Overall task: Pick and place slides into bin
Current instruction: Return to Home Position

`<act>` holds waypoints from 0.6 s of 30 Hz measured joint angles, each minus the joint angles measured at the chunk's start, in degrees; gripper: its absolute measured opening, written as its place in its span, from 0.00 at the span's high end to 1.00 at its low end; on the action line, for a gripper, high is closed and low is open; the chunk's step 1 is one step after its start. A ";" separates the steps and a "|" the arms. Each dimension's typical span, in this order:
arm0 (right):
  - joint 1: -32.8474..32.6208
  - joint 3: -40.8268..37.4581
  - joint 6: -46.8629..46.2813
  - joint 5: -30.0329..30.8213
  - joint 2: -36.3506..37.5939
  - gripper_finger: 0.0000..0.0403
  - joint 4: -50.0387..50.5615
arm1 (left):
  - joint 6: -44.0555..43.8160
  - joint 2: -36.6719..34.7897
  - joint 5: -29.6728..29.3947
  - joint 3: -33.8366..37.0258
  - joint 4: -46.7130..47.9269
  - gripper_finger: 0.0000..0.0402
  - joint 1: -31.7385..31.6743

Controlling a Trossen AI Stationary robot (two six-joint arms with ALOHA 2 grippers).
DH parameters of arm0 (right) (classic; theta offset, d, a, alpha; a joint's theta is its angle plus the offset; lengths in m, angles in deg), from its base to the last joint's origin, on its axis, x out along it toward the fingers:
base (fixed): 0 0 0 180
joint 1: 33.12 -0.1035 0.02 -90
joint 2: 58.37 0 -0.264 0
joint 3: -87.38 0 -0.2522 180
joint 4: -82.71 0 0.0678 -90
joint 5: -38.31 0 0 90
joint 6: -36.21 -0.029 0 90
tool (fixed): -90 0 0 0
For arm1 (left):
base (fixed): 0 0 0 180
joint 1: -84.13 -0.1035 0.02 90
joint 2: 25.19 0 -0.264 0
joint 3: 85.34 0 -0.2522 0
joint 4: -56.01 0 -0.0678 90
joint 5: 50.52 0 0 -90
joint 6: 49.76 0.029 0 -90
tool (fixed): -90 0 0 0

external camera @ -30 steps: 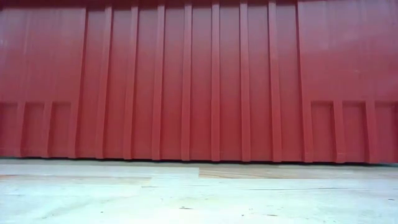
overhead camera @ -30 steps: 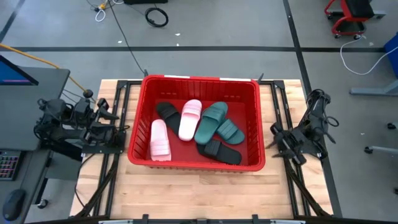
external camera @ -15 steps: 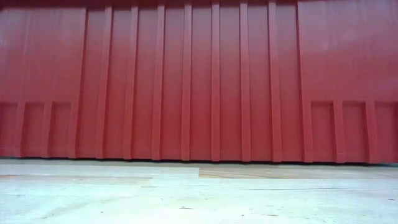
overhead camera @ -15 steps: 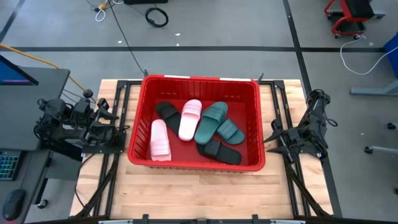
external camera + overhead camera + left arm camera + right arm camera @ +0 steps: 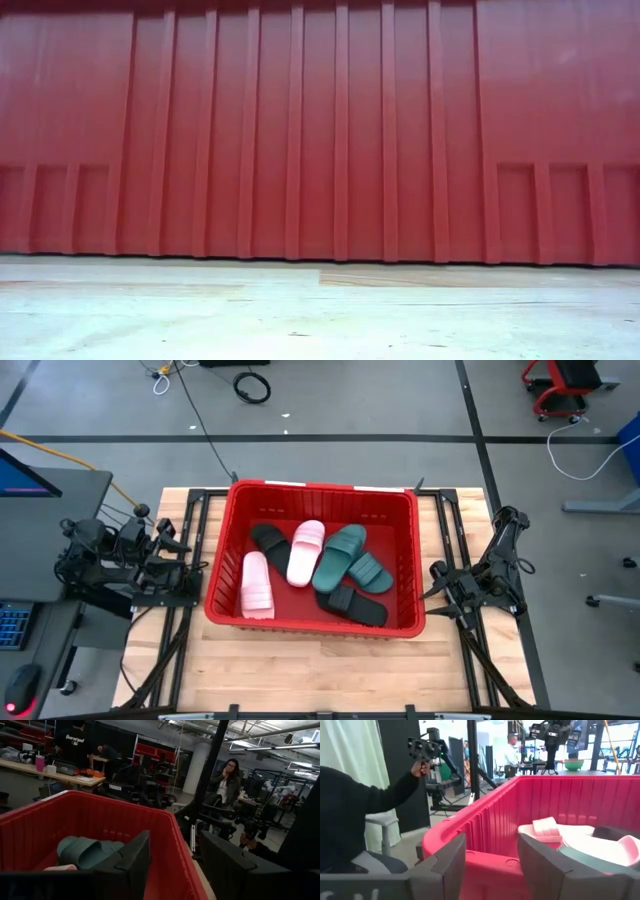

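Container: the bin point(image 5: 320, 488) sits mid-table point(image 5: 300, 665); its ribbed red wall fills the low view.
Contents: all six slides lie inside it, loosely overlapped: two pink slides point(image 5: 258, 582), two green slides point(image 5: 340, 557), two black slides point(image 5: 357, 605).
Left arm: the left gripper point(image 5: 175, 840) waits just outside the bin's left wall, fingers partly open, holding nothing.
Right arm: the right gripper point(image 5: 491, 841) sits just outside the right wall, fingers partly open, holding nothing.
Reason: nothing looks left to pick, so both arms appear parked clear.

Past my left pincer point(image 5: 175, 851) several people are in the room. To one side of my right pincer point(image 5: 492, 854), a dark sleeve point(image 5: 375, 795) holds up a handheld device point(image 5: 422, 747). The wooden table point(image 5: 330, 670) lies below both.
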 joint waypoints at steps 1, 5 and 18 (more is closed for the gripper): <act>0.00 -0.34 0.12 0.00 0.00 0.54 -0.40 | 0.00 0.00 0.00 0.00 0.02 0.55 0.02; 0.00 -2.75 -0.02 -0.09 0.00 0.54 -3.98 | -0.02 0.00 0.00 0.00 0.00 0.56 0.00; -0.02 -2.75 2.62 -2.10 -0.28 0.54 -5.39 | -0.01 0.00 0.00 0.00 0.17 0.56 0.00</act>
